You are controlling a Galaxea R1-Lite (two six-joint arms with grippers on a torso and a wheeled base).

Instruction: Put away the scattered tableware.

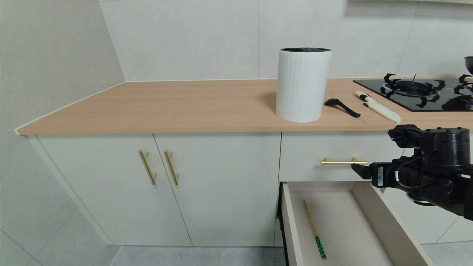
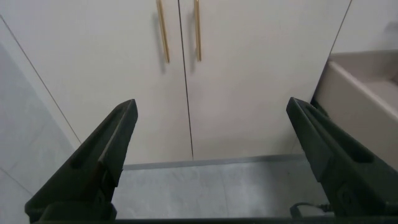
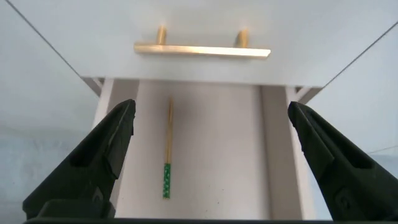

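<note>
With the right gripper (image 3: 211, 155) spread empty above the drawer (image 1: 375, 220), the spoon (image 1: 342, 107) at the canister's (image 1: 302, 87) 3 o'clock looked light, stiff, slippery: best pinched mid-handle.

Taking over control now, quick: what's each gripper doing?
Left gripper: open, holding nothing.
Right gripper: open, holding nothing, over the open drawer.

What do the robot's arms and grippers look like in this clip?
The right arm is black, with a round cylindrical joint, thin loose cables and a white printed label near its wrist. The left gripper and right gripper each have dark, flat jaws tapering to blunt tips.
</note>
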